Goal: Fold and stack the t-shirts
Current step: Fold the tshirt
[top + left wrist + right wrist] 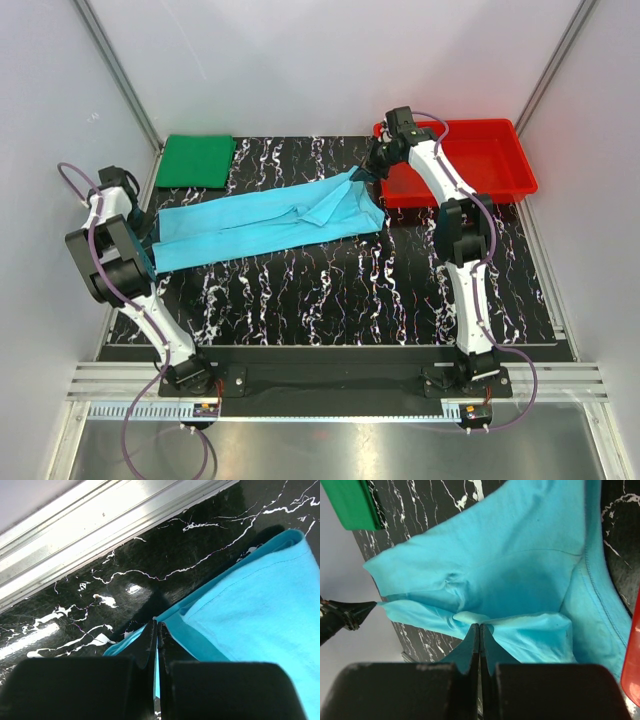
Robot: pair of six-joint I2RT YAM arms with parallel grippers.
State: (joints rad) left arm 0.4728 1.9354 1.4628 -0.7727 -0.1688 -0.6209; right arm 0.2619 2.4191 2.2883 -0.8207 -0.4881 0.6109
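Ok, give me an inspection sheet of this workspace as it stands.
Surface: black marbled table, shirt lying across it.
Job's things: cyan t-shirt folded lengthwise into a band, stretched between the arms; green t-shirt folded at far left corner.
Clutter: red tray at far right.
Grippers: left gripper shut on cyan t-shirt's left end; right gripper shut on its right end.
Cables: purple cables along both arms, off the cloth.
Surroundings: white walls, metal framing.

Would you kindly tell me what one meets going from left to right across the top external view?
left fingers → light blue t-shirt → right fingers → red tray. The dark green t-shirt overlaps the blue one's span, so it is left out.
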